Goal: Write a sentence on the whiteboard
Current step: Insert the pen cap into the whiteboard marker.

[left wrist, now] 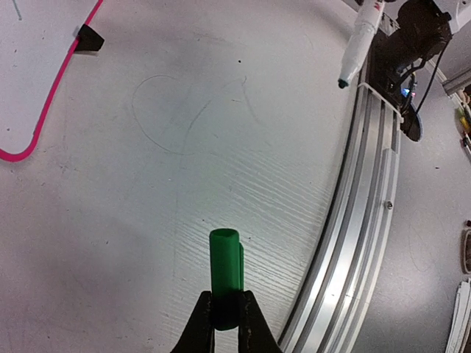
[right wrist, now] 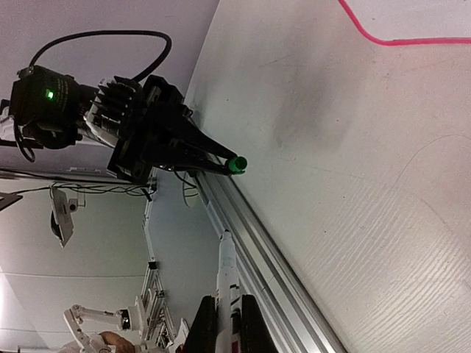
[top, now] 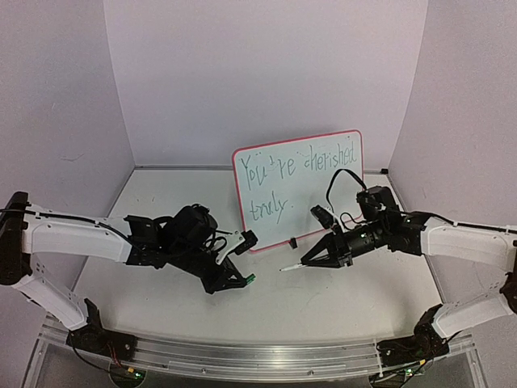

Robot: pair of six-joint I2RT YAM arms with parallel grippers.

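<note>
The whiteboard (top: 323, 206), red-framed, stands upright at mid-table with the green sentence (top: 300, 160) "You're cherished truly" written on it in two lines. My right gripper (top: 313, 259) hovers in front of its lower right, shut on a white marker (top: 291, 266) whose uncapped tip points left. In the right wrist view the marker (right wrist: 227, 276) sticks out between the shut fingers (right wrist: 202, 327). My left gripper (top: 239, 280) is low at the board's lower left, shut on the marker's green cap (left wrist: 225, 268), which faces the marker tip across a short gap.
An aluminium rail (top: 258, 356) runs along the near table edge. A black clip foot (left wrist: 88, 38) holds the board's lower frame (left wrist: 51, 95). Grey walls close in the back and both sides. Faint marker arcs (left wrist: 184, 118) stain the tabletop.
</note>
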